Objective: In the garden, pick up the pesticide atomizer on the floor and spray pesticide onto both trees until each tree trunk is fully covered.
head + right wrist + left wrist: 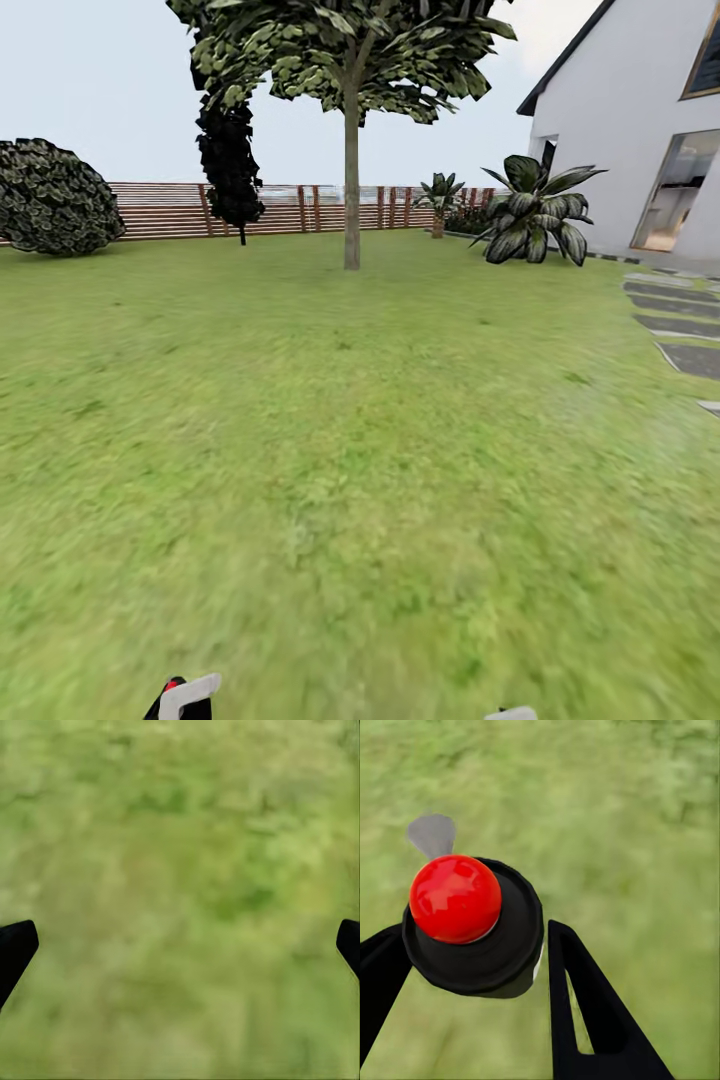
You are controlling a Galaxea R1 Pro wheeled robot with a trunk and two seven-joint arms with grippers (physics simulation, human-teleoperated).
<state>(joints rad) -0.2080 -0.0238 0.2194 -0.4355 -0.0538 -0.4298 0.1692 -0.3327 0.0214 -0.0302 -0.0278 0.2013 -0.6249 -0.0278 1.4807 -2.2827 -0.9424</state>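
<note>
Gripping the pesticide atomizer (472, 926), the left gripper (480, 975) is pressing its two black fingers (585, 1012) against either side of the black body, with the glossy red cap (455, 898) sitting on top and a small grey nozzle tip (431, 834) poking out beyond it. At the near edge of the head view a sliver of that red and black bottle (172, 700) is peeking up low on the left. The right gripper (180, 945) is hanging over blurred grass with its fingers spread wide apart, nothing between them.

Green lawn (330, 450) is stretching away ahead. Far across it a tree (350, 60) is standing with a pale, straight tree trunk (352, 190), well apart from the robot. To its left a near-black cone-shaped tree (230, 160) and a round bush (52, 197) are sitting against the brown slat fence (165, 210). On the right, a broad-leafed plant (535, 215) is growing beside a white house (630, 130), with grey paving slabs (680, 325) running along the lawn's edge.
</note>
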